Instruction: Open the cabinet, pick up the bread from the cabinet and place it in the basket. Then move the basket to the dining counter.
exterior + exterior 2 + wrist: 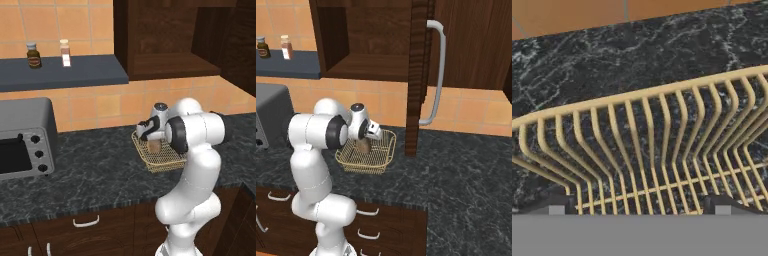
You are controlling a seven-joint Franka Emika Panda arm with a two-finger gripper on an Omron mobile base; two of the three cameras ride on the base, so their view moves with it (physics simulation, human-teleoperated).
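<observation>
The golden wire basket [161,159] sits on the black granite worktop [100,165], and the brown bread [153,145] lies inside it. My gripper [152,138] hangs just over the bread, open, holding nothing. In the right base view the bread [362,146] shows in the basket [376,159] under the gripper [368,140]. In the hand view the gripper [639,210] has its fingertips [557,208] spread wide before the basket's wire wall [652,145]. The wall cabinet [371,40] stands open, its door [417,75] and silver handle [439,75] swung out. The dining counter is out of view.
A grey toaster oven [22,139] stands at the left on the worktop. Two jars [34,55] rest on a dark shelf [75,72] above it. The open door's edge hangs just right of the basket. Low cabinets with curved handles [368,212] run below.
</observation>
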